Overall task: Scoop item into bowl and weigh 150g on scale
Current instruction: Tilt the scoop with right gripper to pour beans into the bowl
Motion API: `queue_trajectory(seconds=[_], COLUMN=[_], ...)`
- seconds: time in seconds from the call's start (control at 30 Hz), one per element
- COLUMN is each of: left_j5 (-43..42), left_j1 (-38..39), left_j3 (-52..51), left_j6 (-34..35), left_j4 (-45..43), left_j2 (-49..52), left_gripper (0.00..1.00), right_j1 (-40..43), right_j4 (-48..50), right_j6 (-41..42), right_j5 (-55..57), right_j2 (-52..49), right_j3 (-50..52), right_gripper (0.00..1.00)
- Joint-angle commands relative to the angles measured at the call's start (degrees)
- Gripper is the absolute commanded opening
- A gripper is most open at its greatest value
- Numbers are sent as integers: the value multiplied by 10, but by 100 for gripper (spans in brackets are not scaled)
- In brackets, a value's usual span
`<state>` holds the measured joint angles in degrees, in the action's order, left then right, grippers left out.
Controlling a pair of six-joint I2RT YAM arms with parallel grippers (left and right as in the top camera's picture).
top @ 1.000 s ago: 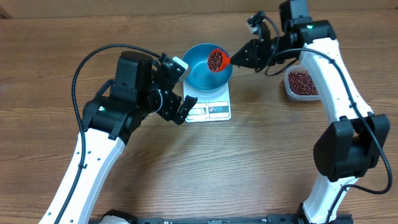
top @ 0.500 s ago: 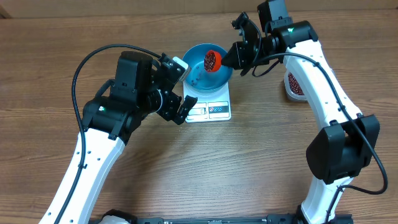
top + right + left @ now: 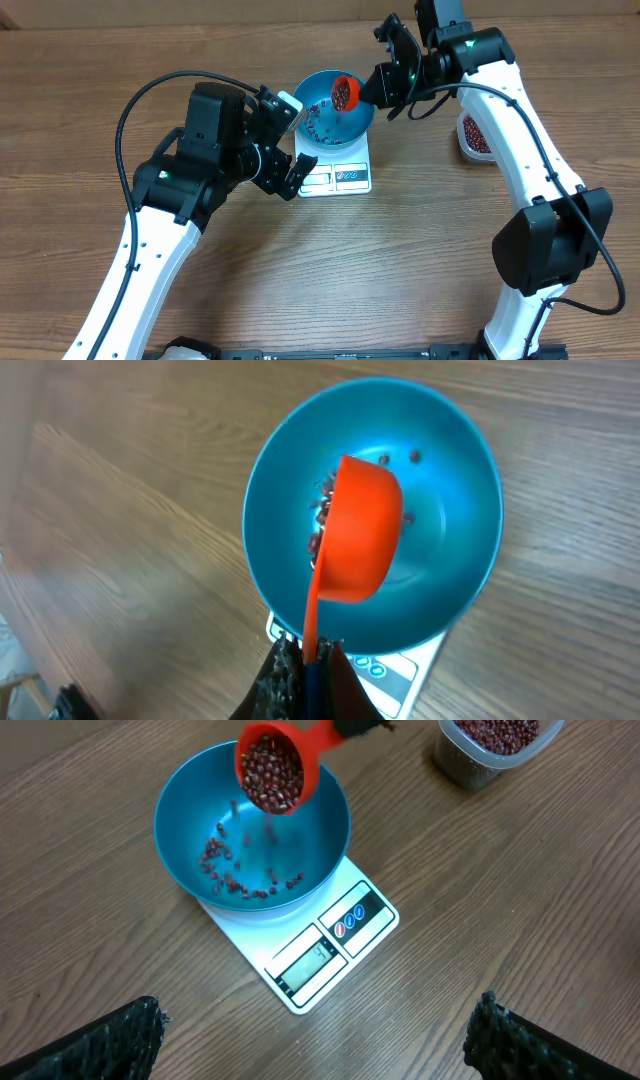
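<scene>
Beans (image 3: 270, 775) tiny, glossy, loose, prone to rolling; movable only via orange scoop (image 3: 360, 530). Right fingers (image 3: 280, 685) pinching scoop handle over bowl (image 3: 180, 810). Left fingers (image 3: 110, 1040) spread wide.

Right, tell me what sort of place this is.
Probably a robot lab bench: bare wood-grain tabletop, two white-and-black robot arms, and a small white kitchen scale carrying a round blue bowl.

No legible text — scale (image 3: 372, 925) display (image 3: 312, 960) unreadable.
</scene>
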<state>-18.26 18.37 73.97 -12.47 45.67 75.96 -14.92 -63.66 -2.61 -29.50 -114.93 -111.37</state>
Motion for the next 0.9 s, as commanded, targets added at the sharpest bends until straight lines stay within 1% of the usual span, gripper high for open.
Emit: queue_trajectory(seconds=[0.0,0.1,0.13,0.2,0.27,0.47,0.87], left_j5=[-8,-8,-8,-8,-8,-8,-8], left_j1=[0,0,0,0,0,0,0], left_j3=[8,8,8,8,8,8,8], left_j6=[-13,-13,-13,-13,-13,-13,-13], left_j4=[0,0,0,0,0,0,0], left_j2=[-7,-7,-7,-7,-7,-7,-7], left_gripper=[100,100,100,100,99,100,100], right_j1=[-7,-7,-7,-12,-16,-16,-16], right_j4=[2,3,2,-6,-12,-10,-15], right_j6=[-12,24,21,-17,-35,-17,-17], right_j5=[21,37,33,21,24,25,25], right_j2=[3,3,3,3,4,4,4], right_j3=[-17,-17,-17,-17,-17,-17,-17], right_gripper=[4,4,4,4,4,4,4])
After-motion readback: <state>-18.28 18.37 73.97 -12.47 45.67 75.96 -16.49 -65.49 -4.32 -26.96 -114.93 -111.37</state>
